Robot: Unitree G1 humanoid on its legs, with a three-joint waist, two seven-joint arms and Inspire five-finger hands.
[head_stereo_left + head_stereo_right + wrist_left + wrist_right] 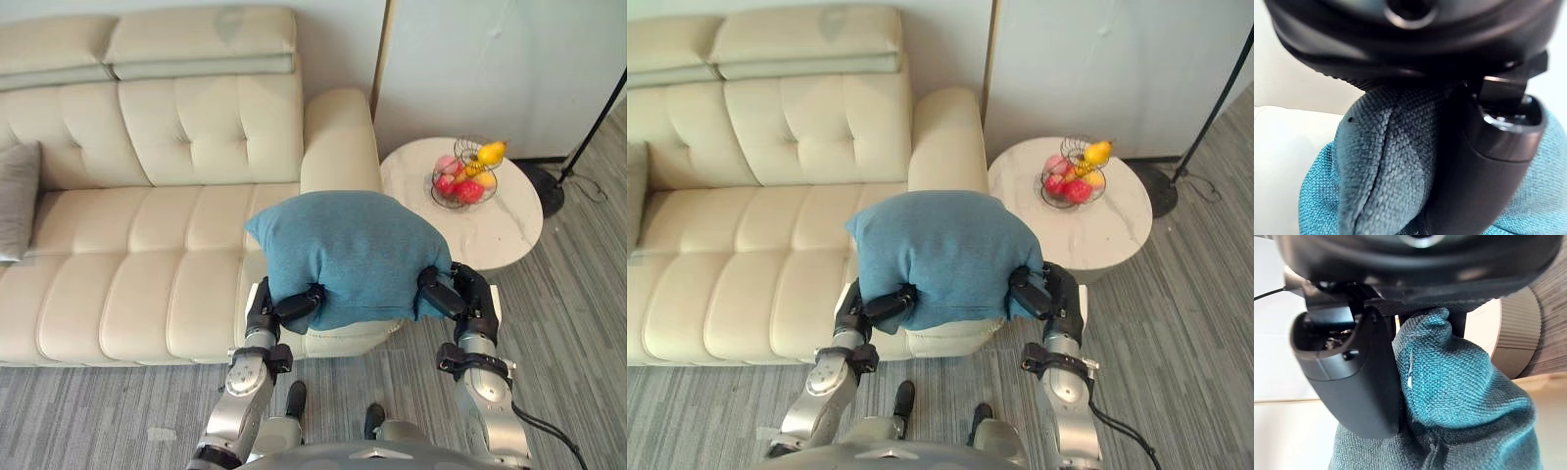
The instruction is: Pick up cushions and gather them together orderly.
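A teal cushion [353, 255] hangs above the sofa's right armrest [338, 137], held between both hands. My left hand [284, 305] pinches its lower left corner, and the left wrist view shows teal cloth [1381, 161] pressed against the thumb [1484, 166]. On the other side my right hand [453, 292] grips the lower right corner; its thumb [1352, 382] clamps the fabric [1459, 401]. A grey cushion [18, 196] leans on the cream sofa [147, 245] at the far left edge of the seat.
A round white side table [500, 220] stands right of the sofa with a wire basket of fruit [465, 174] on it. A black floor-lamp base [544, 188] sits behind the table. Grey wood floor runs in front.
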